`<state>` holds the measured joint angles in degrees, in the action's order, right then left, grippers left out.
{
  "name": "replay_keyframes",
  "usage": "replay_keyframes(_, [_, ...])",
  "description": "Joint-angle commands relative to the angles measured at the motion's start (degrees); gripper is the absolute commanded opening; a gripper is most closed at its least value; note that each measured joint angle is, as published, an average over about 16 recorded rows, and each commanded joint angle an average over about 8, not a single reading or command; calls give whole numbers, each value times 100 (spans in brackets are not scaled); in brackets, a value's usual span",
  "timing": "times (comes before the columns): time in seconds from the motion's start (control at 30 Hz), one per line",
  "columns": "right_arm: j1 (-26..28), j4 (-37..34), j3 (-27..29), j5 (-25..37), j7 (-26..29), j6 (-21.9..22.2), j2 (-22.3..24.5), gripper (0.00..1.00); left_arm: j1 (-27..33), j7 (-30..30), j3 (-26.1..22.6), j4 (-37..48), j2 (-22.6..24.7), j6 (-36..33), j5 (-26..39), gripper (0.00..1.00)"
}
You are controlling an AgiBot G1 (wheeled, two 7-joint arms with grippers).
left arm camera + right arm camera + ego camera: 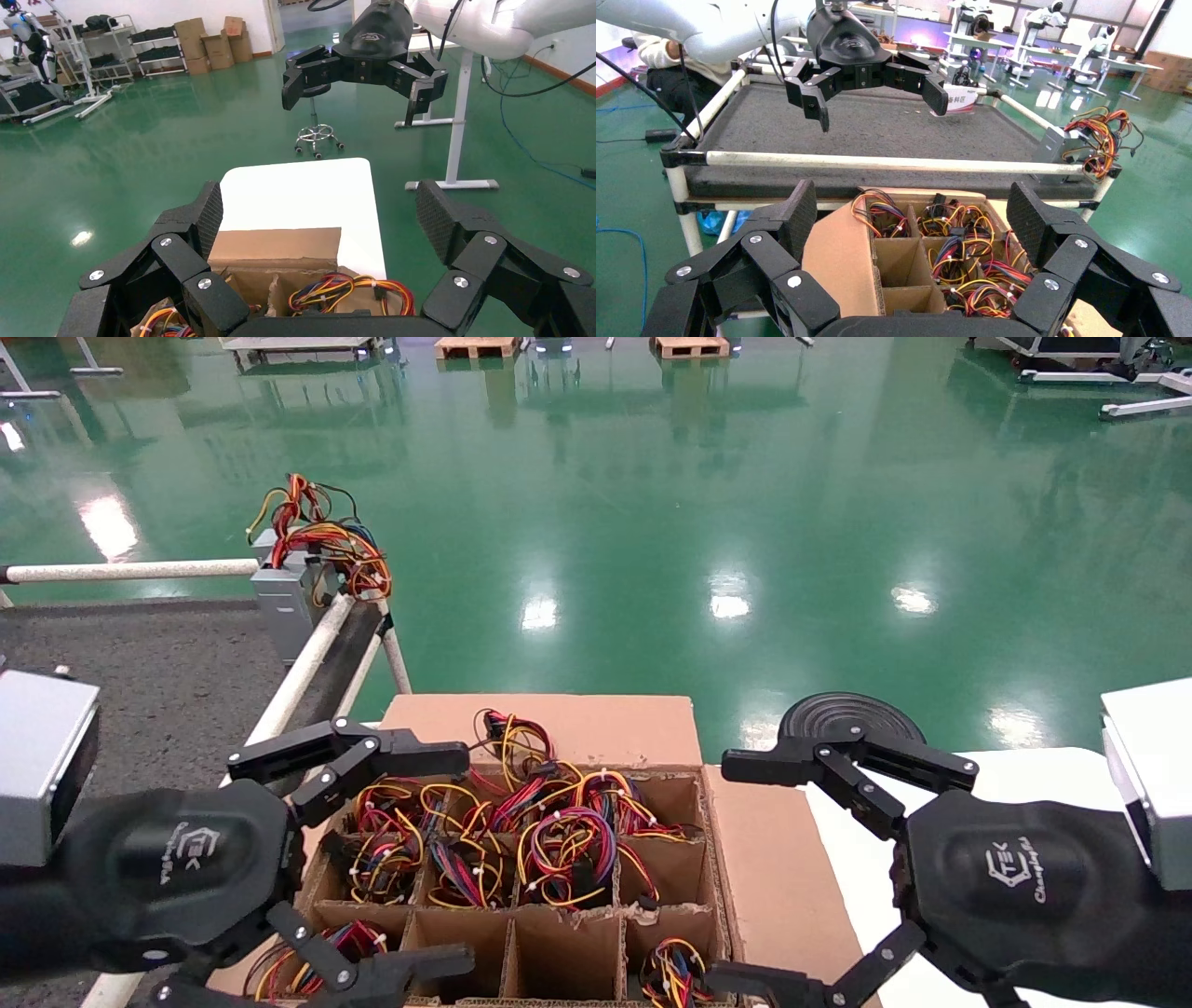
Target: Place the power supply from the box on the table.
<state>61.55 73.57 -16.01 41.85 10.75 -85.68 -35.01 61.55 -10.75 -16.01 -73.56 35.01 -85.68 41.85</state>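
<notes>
Holding wired power supplies [559,831], gridded box [717,859]

Lettering on the grippers

Both the left gripper [447,859] and the right gripper [722,873] carry a white "TEK" logo with unreadable script beside it.

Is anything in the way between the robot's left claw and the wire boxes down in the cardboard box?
Nothing visible blocks it. The left gripper hangs open over the box's left cells, where the power supplies' wire bundles lie uncovered. Only the cardboard dividers stand between cells. The right gripper hovers open beside the box.
</notes>
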Motion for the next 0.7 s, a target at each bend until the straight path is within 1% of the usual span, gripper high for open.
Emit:
replay_keyframes(0.03, [0,0,0,0,0,0,0,100,0,0,0,0,0,0,0,100])
replay_keyframes(0.57, [0,0,0,0,0,0,0,100,0,0,0,0,0,0,0,100])
replay_keyframes(0.6, [0,0,0,0,0,0,0,92,0,0,0,0,0,0,0,100])
replay_keyframes(0.7, [0,0,0,0,0,0,0,54,0,0,0,0,0,0,0,100])
